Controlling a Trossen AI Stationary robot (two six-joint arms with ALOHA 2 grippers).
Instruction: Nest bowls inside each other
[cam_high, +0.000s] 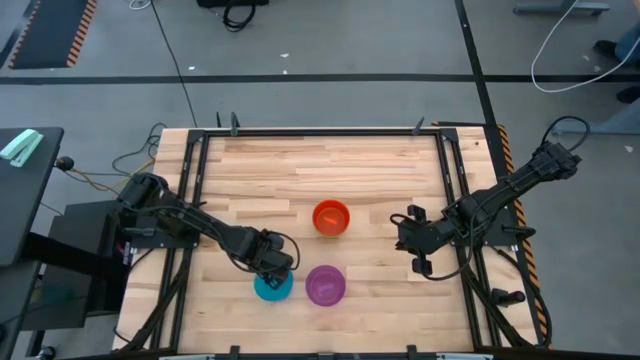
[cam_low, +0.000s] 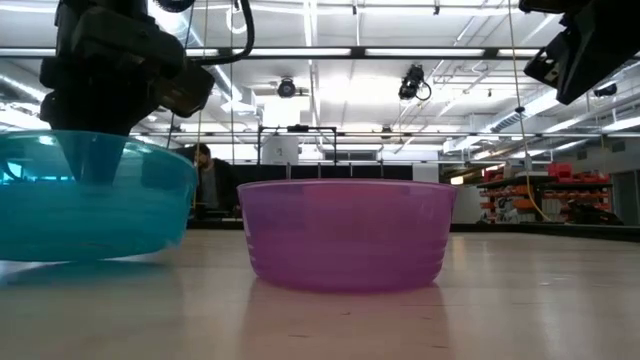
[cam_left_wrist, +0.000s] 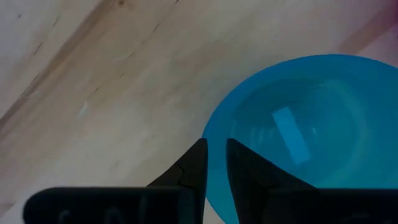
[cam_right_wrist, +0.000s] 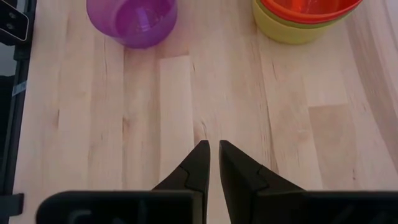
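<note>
A: Where is the blue bowl (cam_high: 271, 288)?

B: Held just above the wooden table (cam_high: 330, 160), near its front edge, just beside the purple bowl (cam_high: 325, 285), on that bowl's left in the overhead view. The two look apart, not touching, and both are upright. The blue one appears empty (a pale patch shows on its inside floor in the left wrist view).

A: And the rest?

B: Farther back from the purple bowl, toward the table's middle, an orange bowl (cam_high: 331, 216) sits nested in a yellow bowl (cam_right_wrist: 286, 30). Whether more bowls lie under them, I cannot tell. No pink or green bowl shows.

A: So how far along is it?

B: I judge it partway. At least one pair is nested; the blue and purple bowls remain loose and need to join the stack.

A: Where is the claw?

B: The left gripper (cam_high: 277, 266) is at the blue bowl's rim, its fingers pinched on the wall, one finger inside and one outside. The right gripper (cam_high: 405, 232) waits above bare wood, to the right of the orange bowl, fingers nearly together and holding nothing.
</note>
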